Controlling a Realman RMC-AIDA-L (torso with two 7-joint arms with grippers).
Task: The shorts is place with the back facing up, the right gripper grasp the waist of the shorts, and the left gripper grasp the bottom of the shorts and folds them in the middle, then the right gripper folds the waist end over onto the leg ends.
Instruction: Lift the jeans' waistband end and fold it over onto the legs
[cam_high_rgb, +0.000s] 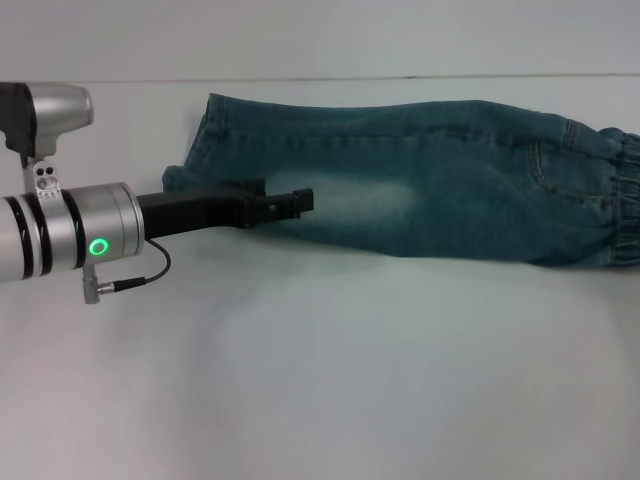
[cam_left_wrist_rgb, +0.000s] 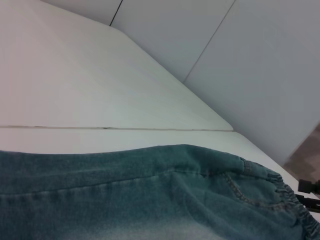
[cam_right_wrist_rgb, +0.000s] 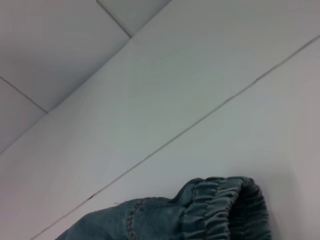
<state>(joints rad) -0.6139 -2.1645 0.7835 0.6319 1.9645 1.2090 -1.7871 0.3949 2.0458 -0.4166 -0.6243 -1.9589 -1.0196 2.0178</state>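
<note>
The blue-green denim shorts (cam_high_rgb: 450, 180) lie folded lengthwise across the white table, one leg on the other. The leg ends (cam_high_rgb: 197, 140) are at the left and the gathered elastic waist (cam_high_rgb: 625, 205) reaches the right edge of the head view. My left gripper (cam_high_rgb: 305, 200), black with a silver wrist and green ring light, reaches in from the left. It sits low over the shorts' near edge by a pale faded patch. The left wrist view shows the denim (cam_left_wrist_rgb: 125, 200) close up. The right wrist view shows the waist (cam_right_wrist_rgb: 225, 210) close by. The right gripper itself shows only its black tips, at the right edge of the left wrist view.
The white table (cam_high_rgb: 350, 380) spreads in front of the shorts. A seam (cam_high_rgb: 400, 77) runs along behind them, where the table meets the pale back surface. A thin black cable (cam_high_rgb: 150, 275) hangs from the left wrist.
</note>
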